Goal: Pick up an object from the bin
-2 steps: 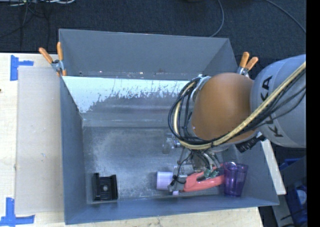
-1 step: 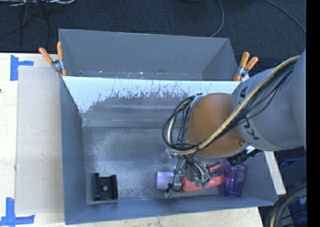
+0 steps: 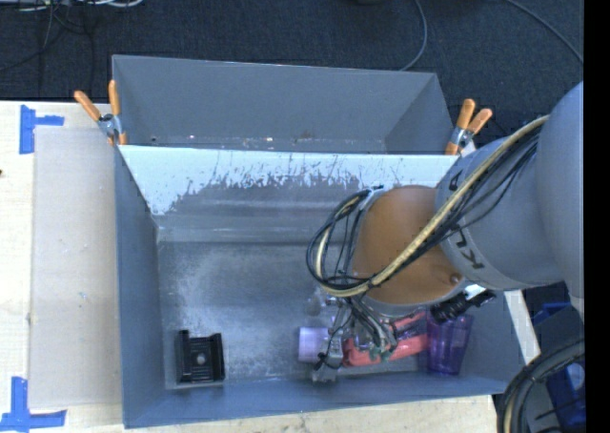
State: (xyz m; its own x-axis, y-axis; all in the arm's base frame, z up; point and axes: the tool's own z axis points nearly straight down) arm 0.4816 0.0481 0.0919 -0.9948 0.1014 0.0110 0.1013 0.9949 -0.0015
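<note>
Orange wrist cover [image 3: 405,240] hides much of the gripper [image 3: 327,364], low at the bin's [image 3: 238,259] near right between a lilac block [image 3: 309,342] and a red thing [image 3: 405,349]; how far open it is cannot be told. Judging by that, the grasp approach is in hand, and the next move calls for centring on one piece and closing.

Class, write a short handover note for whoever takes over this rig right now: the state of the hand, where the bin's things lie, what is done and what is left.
Hand: low in the front right part of the bin, at a small cluster of things. Whether it is open or shut cannot be told.
Things: a pale lilac block lies just left of the hand, a red thing just right of it, and a see-through purple thing farther right by the wall. A black square thing lies alone at the front left.
Done: the hand is down at the cluster.
Left: grip one thing and lift it out; nothing is seen lifted yet.
</note>
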